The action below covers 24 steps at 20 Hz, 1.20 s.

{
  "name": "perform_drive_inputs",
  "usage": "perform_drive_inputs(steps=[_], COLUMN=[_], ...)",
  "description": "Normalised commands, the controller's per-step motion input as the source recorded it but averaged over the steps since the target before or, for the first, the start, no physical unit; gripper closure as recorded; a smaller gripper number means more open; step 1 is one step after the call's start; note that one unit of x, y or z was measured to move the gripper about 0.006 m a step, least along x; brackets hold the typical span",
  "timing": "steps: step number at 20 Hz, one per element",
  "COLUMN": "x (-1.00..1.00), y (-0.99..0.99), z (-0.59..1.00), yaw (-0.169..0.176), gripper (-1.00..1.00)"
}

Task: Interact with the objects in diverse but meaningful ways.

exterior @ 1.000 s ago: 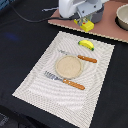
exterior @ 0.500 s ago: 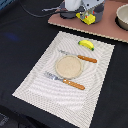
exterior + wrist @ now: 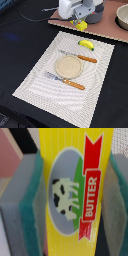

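Yellow rectangular butter box with red marks sits upright between the gripper's grey-green pads, which are clamped on its two sides; it hangs beyond the far edge of the striped cloth placemat, above the pinkish board, and the set-down lies off to the side.

place: looks like a lab tabletop made up as a dining spot
clues: black-draped table, striped placemat, toy butter box

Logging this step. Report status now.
Gripper shut on yellow butter box, held above the far mat edge. Yellow banana on mat. Nothing in the way.
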Motion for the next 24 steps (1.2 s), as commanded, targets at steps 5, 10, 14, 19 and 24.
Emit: perform_drive_inputs(steps=[5, 10, 14, 19, 24], x=[-0.48, -0.52, -0.53, -0.44, -0.25], y=[0.0, 0.0, 0.0, 0.02, 0.05], z=[-0.65, -0.68, -0.55, -0.05, 0.48], yaw=[0.017, 0.014, 0.006, 0.001, -0.003], gripper=[1.0, 1.0, 1.0, 1.0, -1.0])
